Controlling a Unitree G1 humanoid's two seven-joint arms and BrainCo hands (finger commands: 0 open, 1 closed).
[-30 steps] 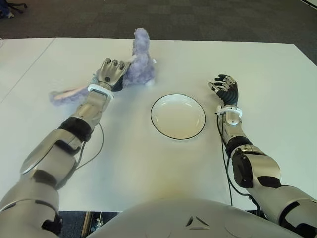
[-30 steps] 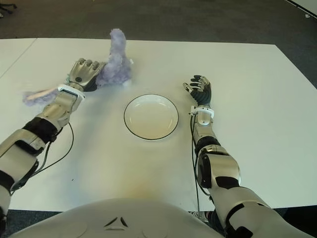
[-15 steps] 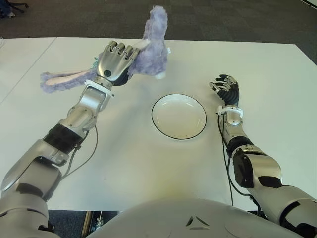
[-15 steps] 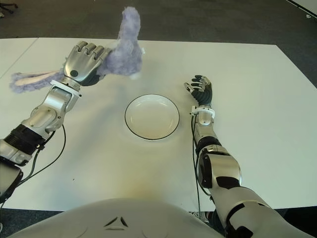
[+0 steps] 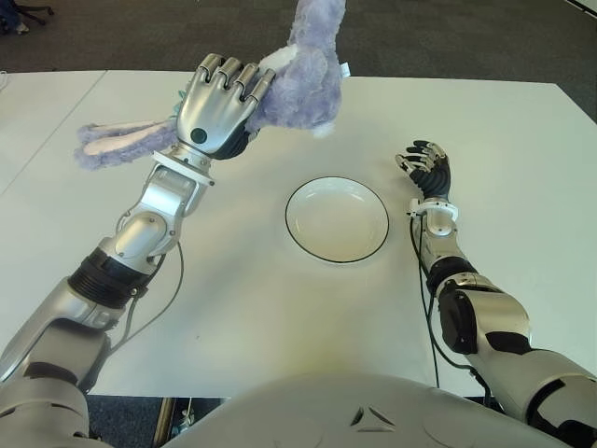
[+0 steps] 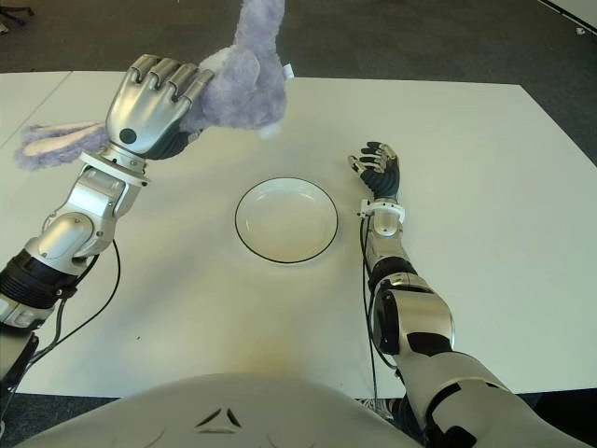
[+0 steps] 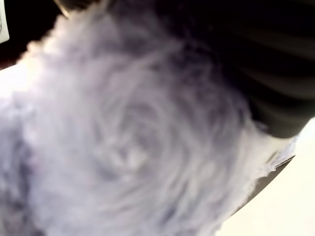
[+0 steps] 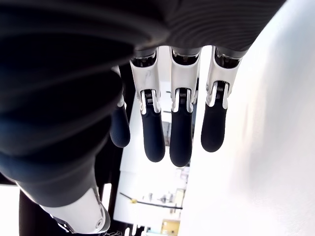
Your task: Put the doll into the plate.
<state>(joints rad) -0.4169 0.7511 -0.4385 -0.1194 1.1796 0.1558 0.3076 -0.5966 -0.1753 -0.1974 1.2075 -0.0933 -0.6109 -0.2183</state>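
my left hand [image 5: 219,101] gripped the doll [image 5: 303,75] up-left of the plate [image 5: 336,219]; my right hand [image 5: 424,168], fingers relaxed and empty, was right of it.

The doll [image 5: 303,79] is shaggy lilac plush, its long ear [image 5: 117,145] lined with smoother pale pink cloth, and in the left wrist view its pile shows soft and matted. The left hand [image 5: 216,105] has a brushed, satin metal-looking shell, while the right hand [image 5: 424,168] has fingers [image 8: 179,132] of glossy white plastic tipped with matt dark rubbery pads. The plate [image 5: 336,219] is smooth, glossy cream with a thin dark rim, on a matt white bench [image 5: 280,308].
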